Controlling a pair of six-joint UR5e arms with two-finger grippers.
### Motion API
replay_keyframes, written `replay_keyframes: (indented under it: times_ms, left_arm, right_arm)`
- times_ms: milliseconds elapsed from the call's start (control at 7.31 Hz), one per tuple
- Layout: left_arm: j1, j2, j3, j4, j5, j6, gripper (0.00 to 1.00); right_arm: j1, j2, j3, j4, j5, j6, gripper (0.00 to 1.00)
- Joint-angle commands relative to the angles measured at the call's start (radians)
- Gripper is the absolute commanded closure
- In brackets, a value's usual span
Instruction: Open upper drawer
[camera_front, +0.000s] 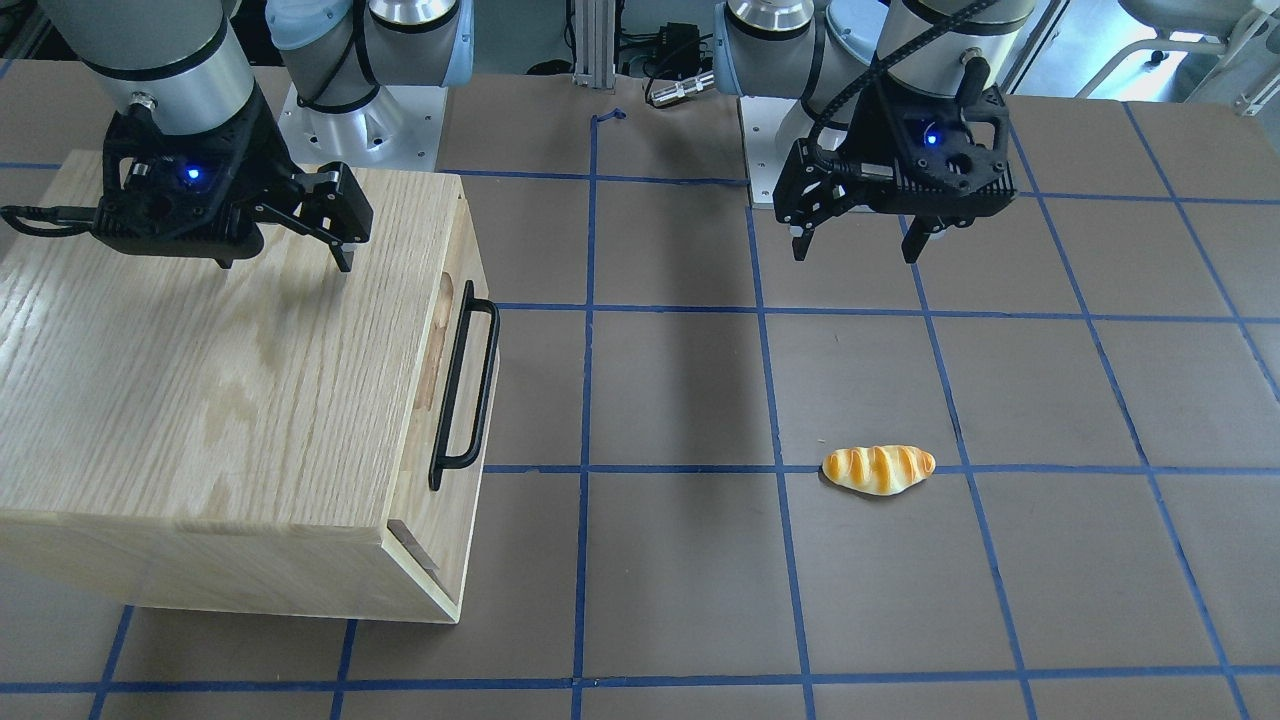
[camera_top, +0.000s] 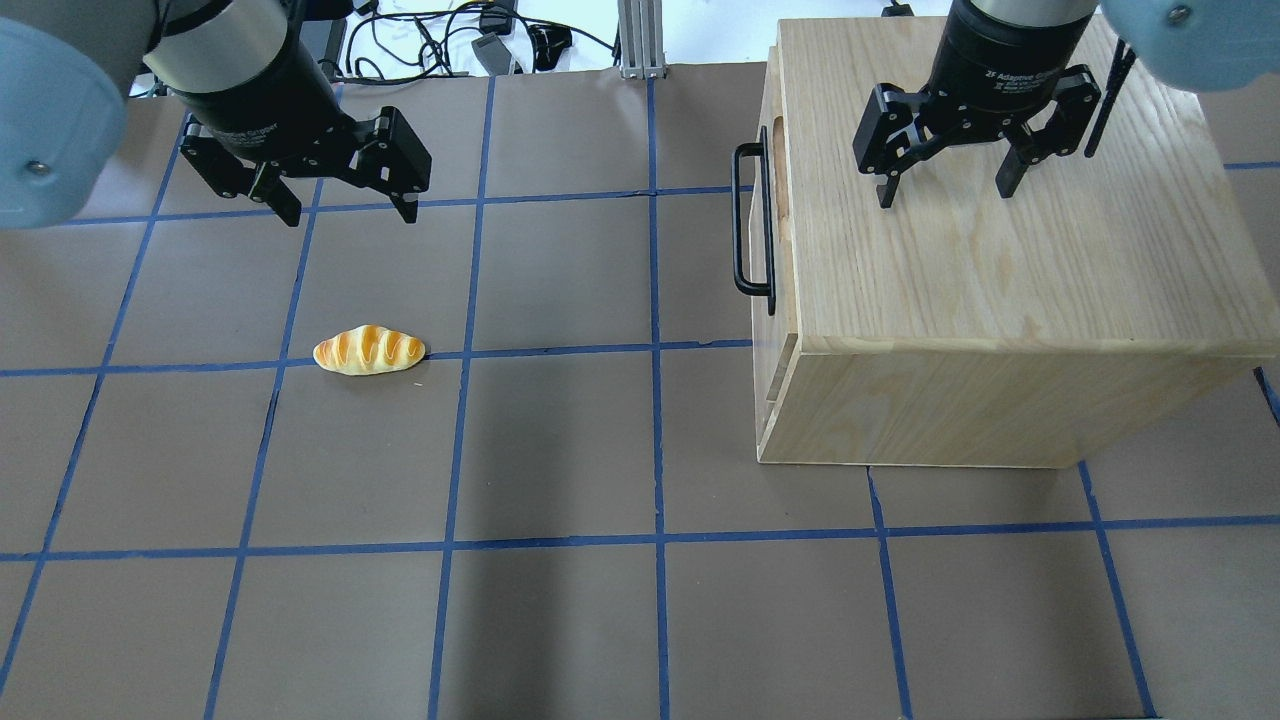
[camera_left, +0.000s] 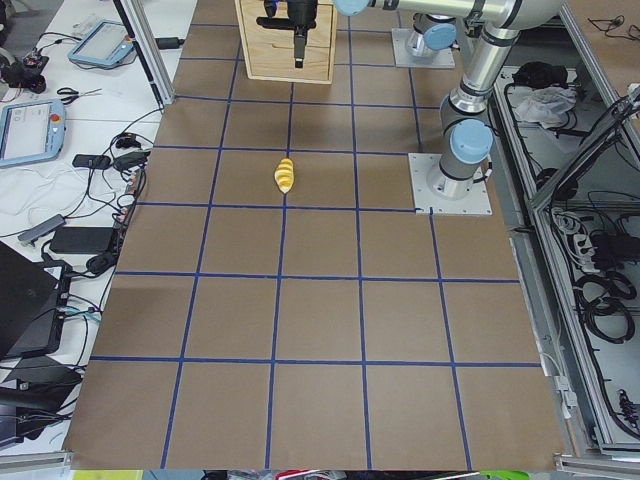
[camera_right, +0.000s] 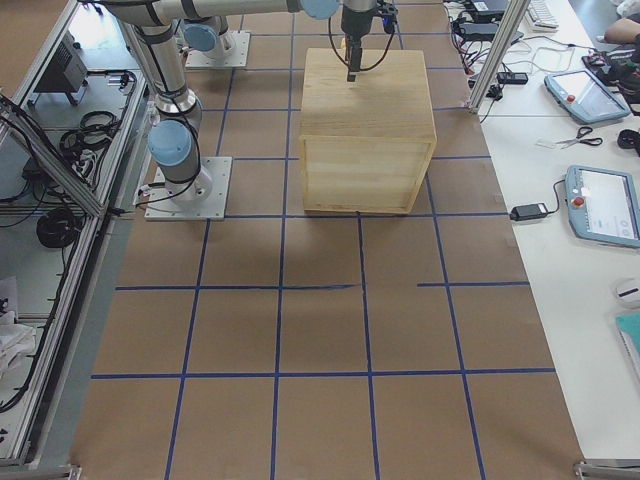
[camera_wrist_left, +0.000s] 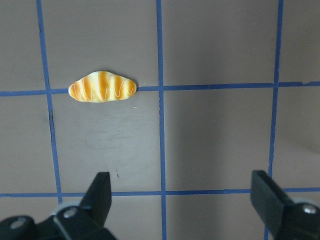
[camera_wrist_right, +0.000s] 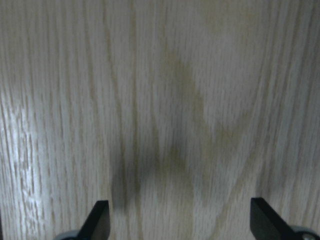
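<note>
The upper drawer (camera_front: 425, 430) is the top front panel of a pale-wood cabinet (camera_front: 220, 380), with a long black bar handle (camera_front: 468, 385) and a notch in its top edge. It sits flush, shut. In the overhead view the drawer front (camera_top: 780, 250) and handle (camera_top: 750, 225) face left. My right gripper (camera_front: 285, 262) (camera_top: 945, 196) hangs open and empty just above the oak-grain cabinet top (camera_wrist_right: 165, 100), behind the handle. My left gripper (camera_front: 856, 255) (camera_top: 352, 217) (camera_wrist_left: 182, 200) is open and empty above the table, well away from the cabinet.
A toy bread roll (camera_front: 878, 469) (camera_top: 369, 350) (camera_wrist_left: 102, 86) lies on the brown table with blue tape grid (camera_top: 560, 450), below the left gripper. The cabinet also shows in the side views (camera_left: 290, 45) (camera_right: 368, 130). A desk with tablets stands along one side of the table.
</note>
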Motion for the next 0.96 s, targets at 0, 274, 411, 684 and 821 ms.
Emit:
replay_keyframes:
  times_ms: [0,274,411,684,821]
  left_arm:
    - [-0.004,-0.009,0.0,0.001,-0.001,-0.003,0.0]
    - [-0.009,-0.023,0.009,0.001,-0.016,-0.012,0.0]
    - [-0.012,-0.03,0.009,0.007,-0.053,-0.041,0.0]
    - [-0.029,-0.072,0.017,0.045,-0.246,-0.217,0.0]
    - [-0.082,-0.093,0.019,0.076,-0.25,-0.239,0.0]
  right_arm:
    - [0.0,0.0,0.002,0.0,0.0,0.0,0.0]
    - [-0.001,0.0,0.0,0.0,0.0,0.0,0.0]
    - [0.0,0.0,0.0,0.0,0.0,0.0,0.0]
    - [-0.001,0.0,0.002,0.0,0.0,0.0,0.0]
    - [0.0,0.0,0.002,0.0,0.0,0.0,0.0]
